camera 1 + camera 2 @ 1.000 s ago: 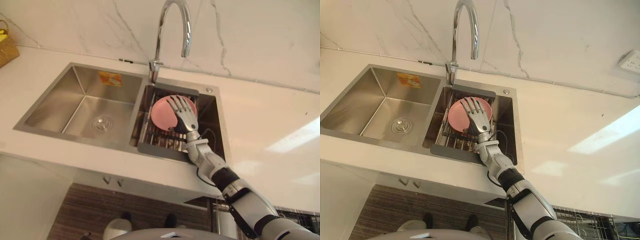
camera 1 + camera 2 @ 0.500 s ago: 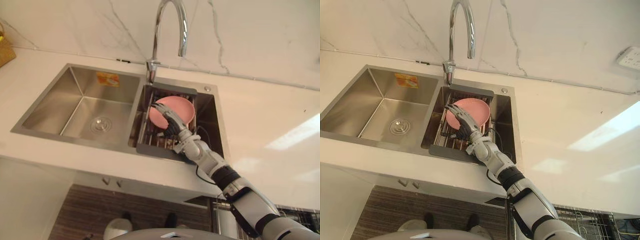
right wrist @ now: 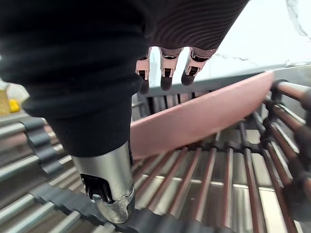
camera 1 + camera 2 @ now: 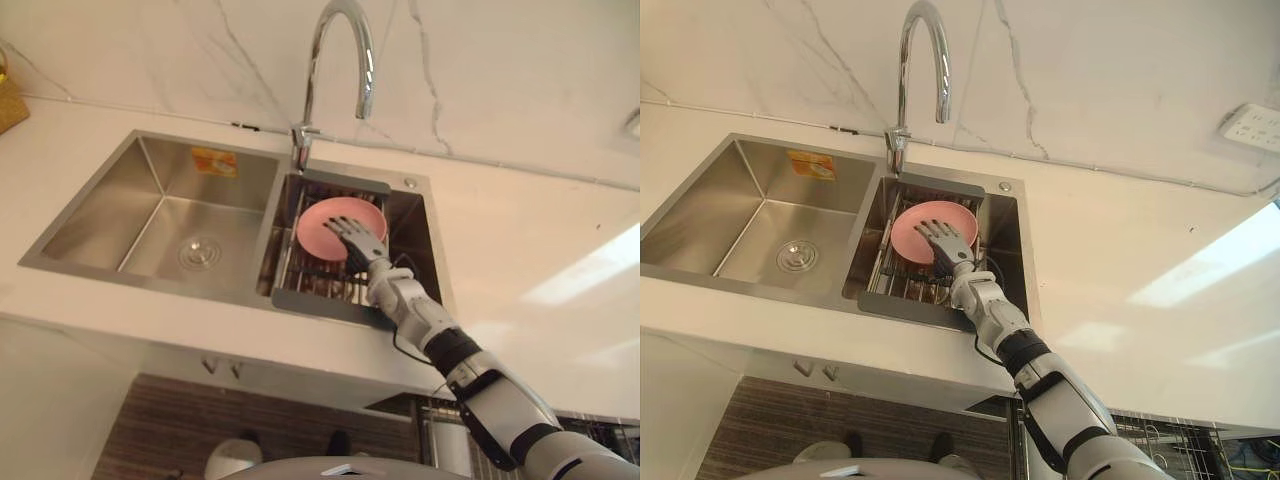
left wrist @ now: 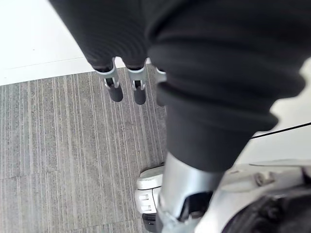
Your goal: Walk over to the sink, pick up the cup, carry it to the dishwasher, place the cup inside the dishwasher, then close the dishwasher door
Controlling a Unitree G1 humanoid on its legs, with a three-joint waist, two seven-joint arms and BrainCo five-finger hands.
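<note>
Pink bowl [image 4: 328, 222]: the object on hand is a shallow bowl rather than a cup. It sits tilted on the bars of a drain rack [image 4: 312, 283] in the right basin of the stainless double sink [image 4: 105, 205], at the rack's far end, just below the base of the faucet [image 4: 338, 55].

Right hand [image 4: 358, 241]: reaches down into the right basin and lies over the near side of the bowl. In the right wrist view the fingers [image 3: 165, 76] are nearly straight and extend past the bowl's raised edge [image 3: 204, 116]. The thumb [image 3: 110, 191] sits apart on the near side, above the rack bars. The hand is spread and no grip has closed on the bowl. Whether the fingertips touch the bowl: cannot tell.

Left hand [image 5: 115, 88]: hangs low over a grey wood-grain floor [image 5: 53, 136], fingers straight and relaxed, holding nothing.

Surroundings:
- The left basin has a round drain [image 4: 198, 250] and an orange sticker [image 4: 217, 160] on its back wall.
- A white countertop [image 4: 520, 230] surrounds the sink, with a marble-veined wall behind it.
- A wicker basket [image 4: 10, 100] sits on the counter at the far left.
- A wall socket [image 4: 1252, 126] is at the far right.
</note>
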